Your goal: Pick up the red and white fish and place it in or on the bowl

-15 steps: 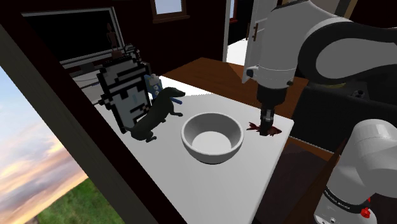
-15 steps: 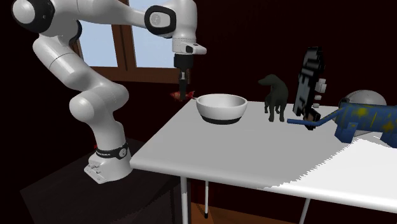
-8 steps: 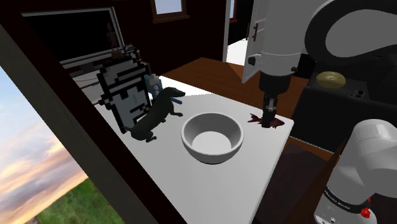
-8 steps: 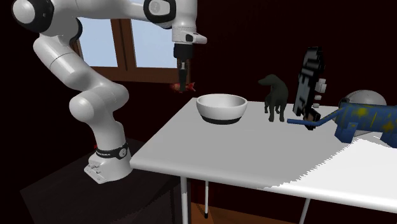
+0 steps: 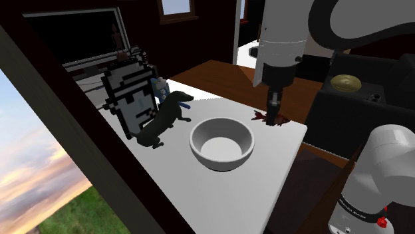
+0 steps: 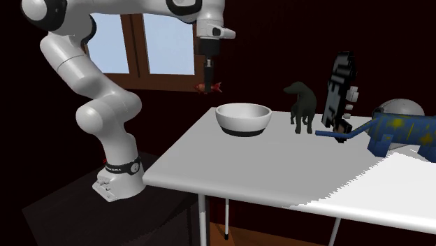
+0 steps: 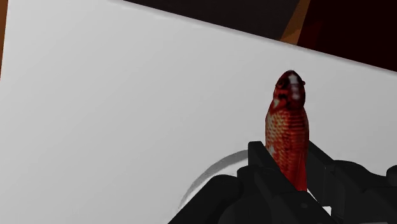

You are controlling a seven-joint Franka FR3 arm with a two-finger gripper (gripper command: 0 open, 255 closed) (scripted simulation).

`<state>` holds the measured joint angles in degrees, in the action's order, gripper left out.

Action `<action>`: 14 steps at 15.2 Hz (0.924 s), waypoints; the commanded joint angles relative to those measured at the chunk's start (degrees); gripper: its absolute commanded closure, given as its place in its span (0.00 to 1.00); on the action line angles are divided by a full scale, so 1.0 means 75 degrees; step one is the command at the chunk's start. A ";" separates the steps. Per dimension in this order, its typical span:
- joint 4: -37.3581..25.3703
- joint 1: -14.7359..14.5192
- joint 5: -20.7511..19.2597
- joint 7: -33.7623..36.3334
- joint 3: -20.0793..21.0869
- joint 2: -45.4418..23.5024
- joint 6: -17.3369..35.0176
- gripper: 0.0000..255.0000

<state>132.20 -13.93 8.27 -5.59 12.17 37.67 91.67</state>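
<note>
Since a second ago we have climbed: the all-black two-finger tool (image 6: 209,82) now hangs higher over the flat white worktop (image 6: 230,168) and has edged toward the round white bowl (image 5: 223,161). It carries the small red and white fish (image 7: 287,130) up with it. We judge the pick done, since the tool is clenched on the fish's body and the head pokes out past the fingertips. The fish hangs in the air, clear of the worktop, beside the bowl's rim rather than over it. What remains, as we see it, is to carry it above the bowl, lower it and let go.
</note>
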 commanded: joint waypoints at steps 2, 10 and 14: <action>-0.0681 0.0072 -0.0036 0.0188 0.0212 -0.0913 0.0243 1.00; -0.2935 0.0187 -0.0439 0.0885 0.0792 -0.3440 0.0513 1.00; -0.2510 0.0171 -0.0427 0.0870 0.0801 -0.3426 0.0924 1.00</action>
<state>112.88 -12.63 5.07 0.91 18.13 12.07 97.99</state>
